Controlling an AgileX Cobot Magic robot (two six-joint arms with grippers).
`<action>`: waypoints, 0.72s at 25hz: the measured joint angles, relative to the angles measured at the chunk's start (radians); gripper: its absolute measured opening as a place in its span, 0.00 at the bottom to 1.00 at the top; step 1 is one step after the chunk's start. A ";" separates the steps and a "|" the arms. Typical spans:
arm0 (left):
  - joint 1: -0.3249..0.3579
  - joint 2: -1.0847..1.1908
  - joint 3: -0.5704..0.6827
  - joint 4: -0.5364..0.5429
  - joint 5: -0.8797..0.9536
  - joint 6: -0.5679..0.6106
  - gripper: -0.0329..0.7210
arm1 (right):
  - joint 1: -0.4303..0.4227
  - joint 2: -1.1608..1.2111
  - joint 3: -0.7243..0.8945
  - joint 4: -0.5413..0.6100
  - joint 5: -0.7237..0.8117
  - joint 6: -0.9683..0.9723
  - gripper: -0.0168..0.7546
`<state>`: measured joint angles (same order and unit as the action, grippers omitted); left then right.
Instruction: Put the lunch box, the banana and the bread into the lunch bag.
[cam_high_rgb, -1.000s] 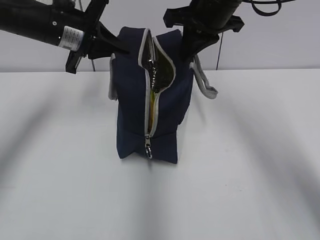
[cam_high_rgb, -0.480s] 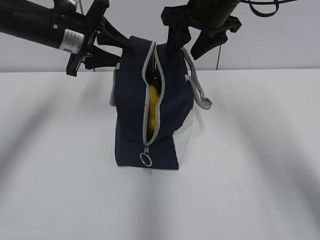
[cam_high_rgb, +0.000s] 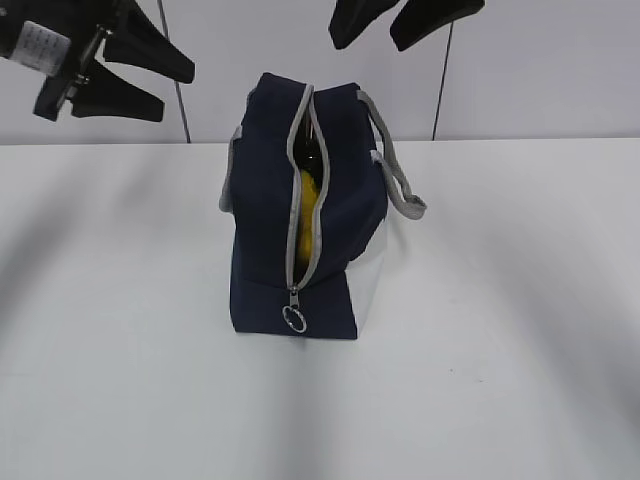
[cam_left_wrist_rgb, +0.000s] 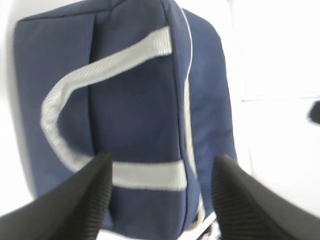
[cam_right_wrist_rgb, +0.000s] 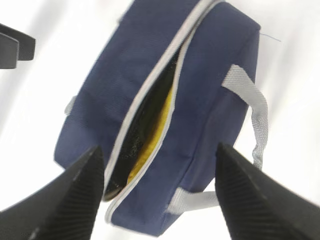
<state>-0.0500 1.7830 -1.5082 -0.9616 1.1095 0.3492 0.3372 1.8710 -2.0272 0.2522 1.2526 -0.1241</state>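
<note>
Both grippers have let go and lifted off the lunch bag (cam_high_rgb: 305, 215) since a second ago, and the bag stands upright on the table (cam_high_rgb: 500, 350), its white end panel showing.

From the exterior view: the bag stands in the middle of the frame, zipper open from the ring pull (cam_high_rgb: 293, 319) near the bottom all the way to the top. Yellow shows through the slit, that's the banana (cam_high_rgb: 309, 195) inside. The left gripper (cam_high_rgb: 135, 72) hangs at upper left, jaws spread and empty, well clear of the bag. The right gripper (cam_high_rgb: 385, 20) sits at the top edge, right of centre, jaws apart, nothing in them.

Over to the left wrist view: the bag's navy side fills the frame, its grey handle (cam_left_wrist_rgb: 75, 100) lying loose against the fabric, and both fingertips (cam_left_wrist_rgb: 75, 200) frame the bottom with only air between them.

Right wrist view now: looking down into the open zipper at mid-frame, dark lining and that strip of yellow again.

I can't make out the lunch box or the bread anywhere, neither on the table nor in the gap, so they're likely inside already. Looks like the packing is done, or very nearly.
</note>
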 joint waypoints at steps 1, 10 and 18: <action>0.000 -0.026 0.000 0.039 0.008 -0.011 0.62 | 0.014 -0.023 0.012 -0.016 0.000 0.000 0.69; -0.001 -0.195 0.000 0.249 0.113 -0.077 0.61 | 0.208 -0.174 0.168 -0.259 0.002 -0.008 0.68; -0.109 -0.316 -0.001 0.397 0.129 -0.117 0.58 | 0.264 -0.298 0.346 -0.286 -0.022 0.001 0.68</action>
<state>-0.1591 1.4674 -1.5090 -0.5649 1.2387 0.2322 0.6013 1.5725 -1.6812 -0.0340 1.2308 -0.1227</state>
